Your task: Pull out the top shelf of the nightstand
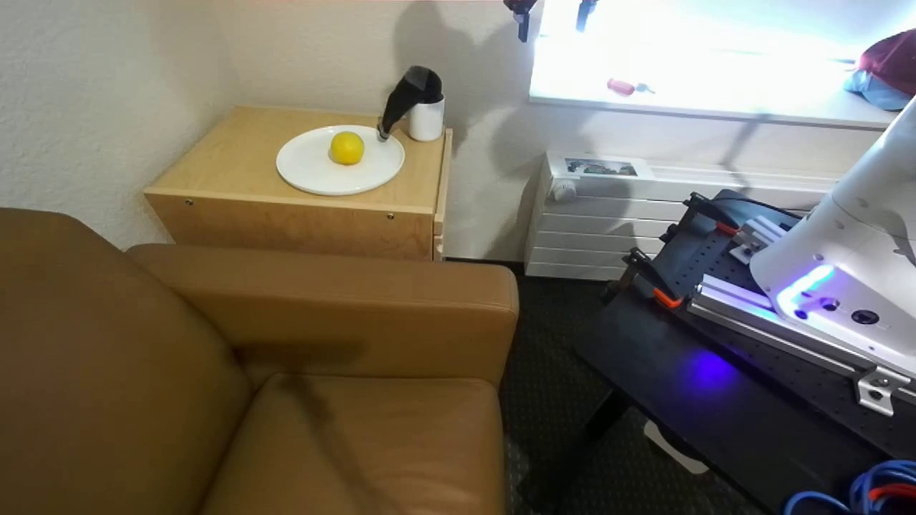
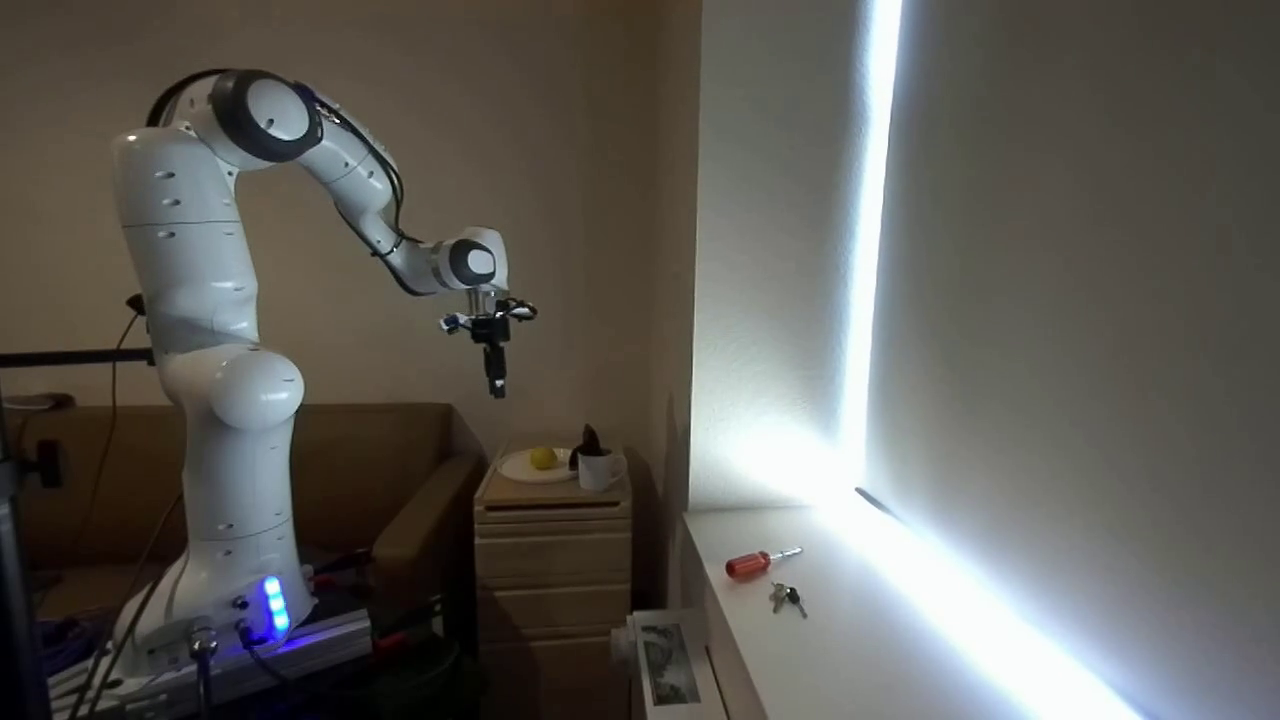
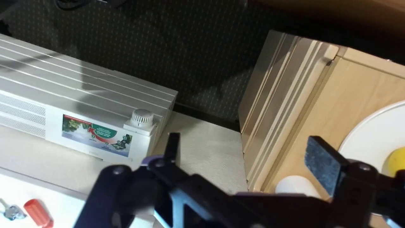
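The nightstand point(image 1: 222, 154) is a light tan wooden cabinet against the wall beside the sofa arm. It also shows in an exterior view point(image 2: 553, 560) and at the right of the wrist view point(image 3: 329, 95). The top shelf's front edge point(image 2: 553, 515) shows as a pale strip at the top of the front, and as a lip in the wrist view point(image 3: 295, 126). It looks pushed in; its flat surface is hidden. My gripper point(image 2: 496, 388) is open and empty, pointing down, well above the nightstand and apart from it. Its spread fingers show in the wrist view point(image 3: 245, 148).
On the nightstand are a white plate point(image 1: 308, 168) with a yellow ball point(image 1: 347, 148), and a white mug point(image 1: 427, 120) holding a black object. The brown sofa point(image 1: 322, 286) stands beside it. A white radiator point(image 1: 594, 222) and a sill with a red screwdriver point(image 2: 748, 566) and keys point(image 2: 787, 597) are nearby.
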Available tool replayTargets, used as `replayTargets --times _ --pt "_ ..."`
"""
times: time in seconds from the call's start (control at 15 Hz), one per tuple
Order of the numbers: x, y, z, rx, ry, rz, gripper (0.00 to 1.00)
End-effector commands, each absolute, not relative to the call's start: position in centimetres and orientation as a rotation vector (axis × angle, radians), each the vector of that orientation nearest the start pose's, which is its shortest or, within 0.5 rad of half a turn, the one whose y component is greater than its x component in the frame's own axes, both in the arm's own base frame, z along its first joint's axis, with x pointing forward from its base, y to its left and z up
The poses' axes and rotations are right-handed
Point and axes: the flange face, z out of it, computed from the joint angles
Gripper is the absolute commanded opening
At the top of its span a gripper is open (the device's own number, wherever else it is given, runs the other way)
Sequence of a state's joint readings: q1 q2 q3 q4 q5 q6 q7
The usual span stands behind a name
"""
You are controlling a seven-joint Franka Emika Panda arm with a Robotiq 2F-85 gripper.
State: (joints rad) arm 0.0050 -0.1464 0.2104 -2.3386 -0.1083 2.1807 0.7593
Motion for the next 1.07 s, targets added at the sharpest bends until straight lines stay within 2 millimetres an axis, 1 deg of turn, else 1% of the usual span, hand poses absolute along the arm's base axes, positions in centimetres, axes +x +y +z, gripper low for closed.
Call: replayTargets --times 0.0,0.13,0.2,0.33,0.4,0.53,0.67,0.8,0.93,1.0 --pt "47.3 10.0 39.2 -3.158 0.779 -0.065 1.0" --pt "47.2 10.2 39.5 -3.158 0.773 -0.074 1.0" --pt "47.2 10.3 38.7 -3.169 0.798 -0.047 1.0" --pt "48.3 10.7 35.2 -3.117 0.846 0.031 1.0" --pt "48.8 10.8 33.2 -3.049 0.893 0.039 1.0" --pt "49.8 11.0 30.2 -2.918 0.995 0.003 1.0" --pt "51.1 10.9 27.9 -2.812 1.069 -0.06 1.0" --pt "52.4 10.2 25.7 -2.733 1.158 -0.12 1.0" --pt "53.1 10.2 24.1 -2.699 1.195 -0.098 1.0" --pt "52.0 10.0 25.1 -2.739 1.154 -0.098 1.0"
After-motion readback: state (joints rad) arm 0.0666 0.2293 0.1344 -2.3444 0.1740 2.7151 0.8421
